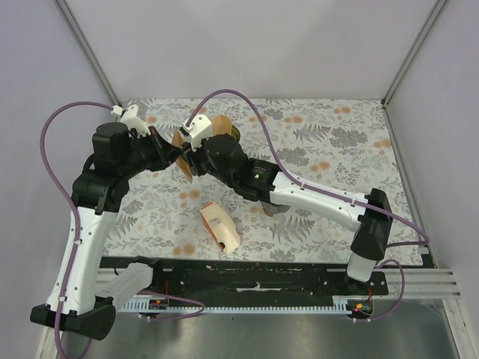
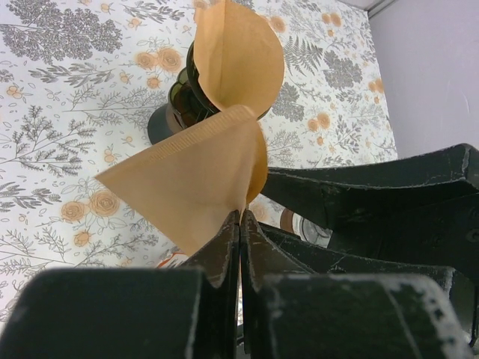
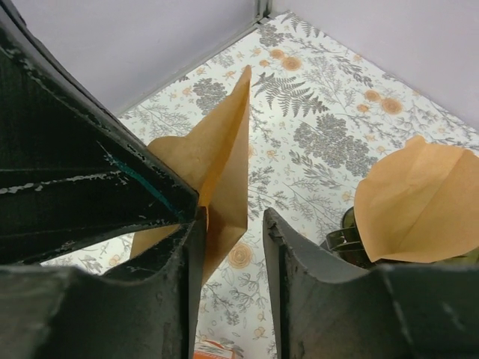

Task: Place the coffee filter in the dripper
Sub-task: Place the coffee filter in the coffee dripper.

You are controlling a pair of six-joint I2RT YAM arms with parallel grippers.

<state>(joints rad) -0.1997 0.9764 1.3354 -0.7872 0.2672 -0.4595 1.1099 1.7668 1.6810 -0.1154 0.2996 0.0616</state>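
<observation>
A brown paper coffee filter [image 2: 187,176] hangs in the air with my left gripper [image 2: 241,213] shut on its lower corner. In the right wrist view this filter [image 3: 224,164] rests against the left finger of my right gripper [image 3: 232,217], whose jaws stand open around its edge. From above, both grippers [image 1: 171,155] [image 1: 188,161] meet at the filter [image 1: 184,169], left of the dripper [image 1: 233,133]. The dark dripper [image 2: 176,105] stands on the table, and another brown filter [image 2: 239,60] sits in it, sticking up.
An orange and white packet [image 1: 219,226] lies on the flowered tablecloth in front of the arms. A round brown-rimmed object [image 1: 273,209] sits under the right forearm. Grey walls close the back and both sides.
</observation>
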